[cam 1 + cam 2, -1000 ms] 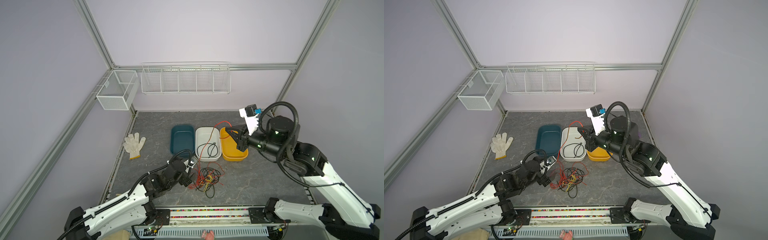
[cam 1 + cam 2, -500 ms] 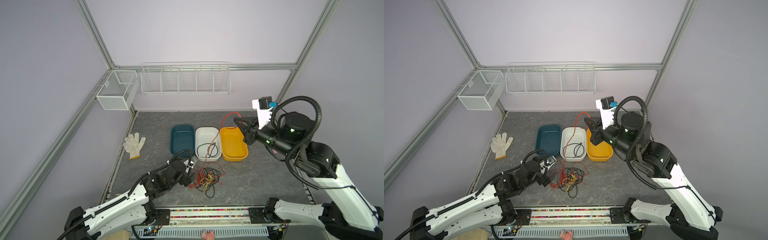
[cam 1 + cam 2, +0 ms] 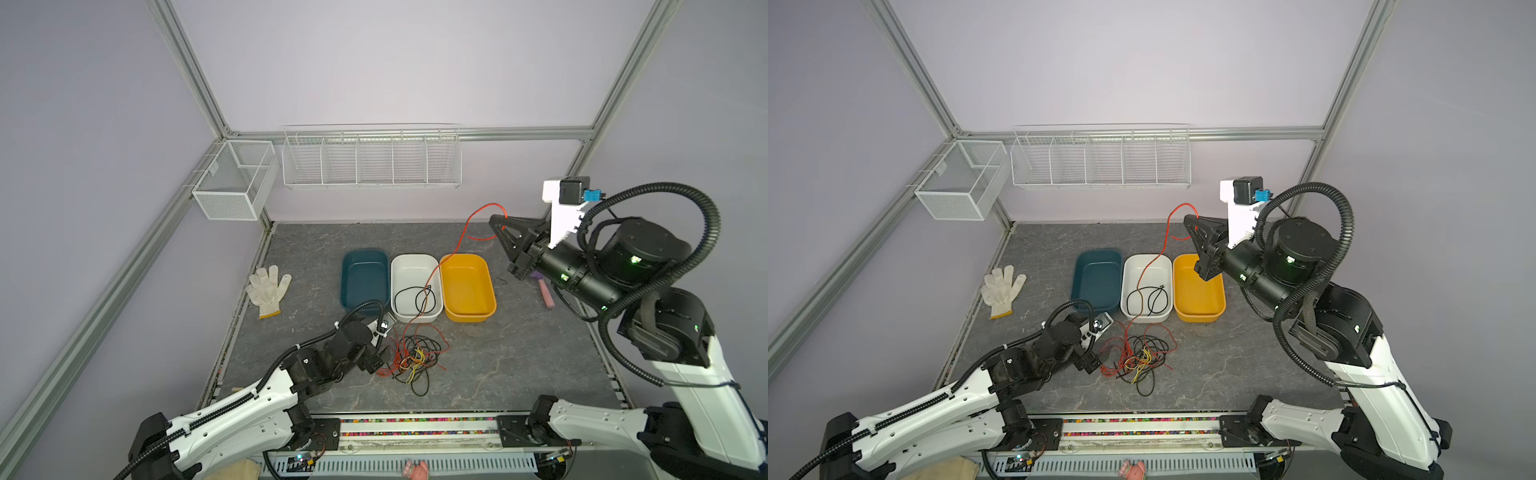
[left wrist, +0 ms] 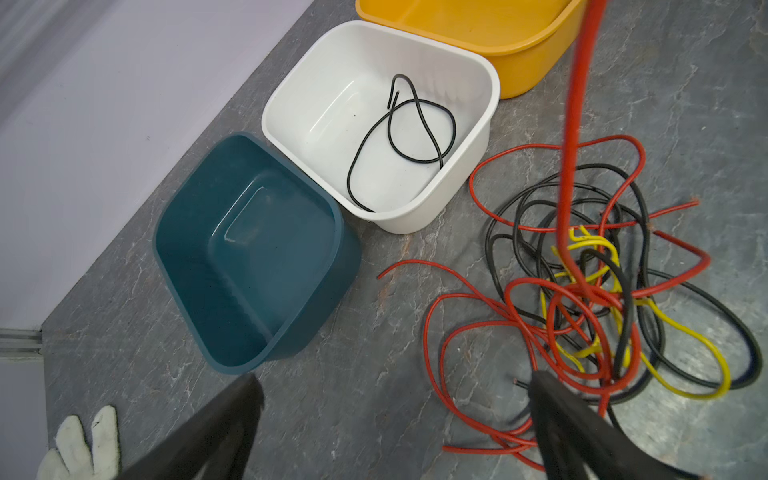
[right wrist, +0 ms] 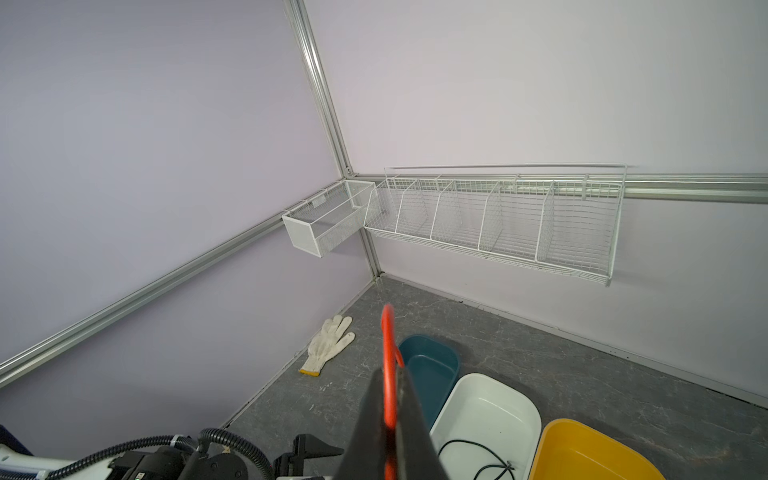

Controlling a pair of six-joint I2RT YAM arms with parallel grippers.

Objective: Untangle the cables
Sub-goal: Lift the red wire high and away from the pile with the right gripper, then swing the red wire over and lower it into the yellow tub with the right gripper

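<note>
Now we see the right end effector (image 3: 498, 221) pinched tight on a red cable (image 4: 577, 104), raised near the yellow bin (image 3: 467, 266). That cable drops past the white bin (image 3: 415, 268), where a black cable (image 4: 454, 129) lies, into the tangled cables (image 3: 415, 357) on the tabletop (image 3: 519, 365). The left end effector (image 4: 397, 380) gapes wide at the tangle's edge.

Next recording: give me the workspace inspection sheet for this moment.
Surface: grey marbled table.
Job's things: tangle of red, black and yellow cables on the table; black cable in the white bin; blue bin and yellow bin hold nothing.
Clutter: white glove; pink object beside the right arm.
Hands: left hand open at the tangle's edge; right hand raised, shut on a red cable leading down to the tangle.
Cables: corrugated hose loops over the right arm.
Surroundings: wire baskets on the walls.
</note>
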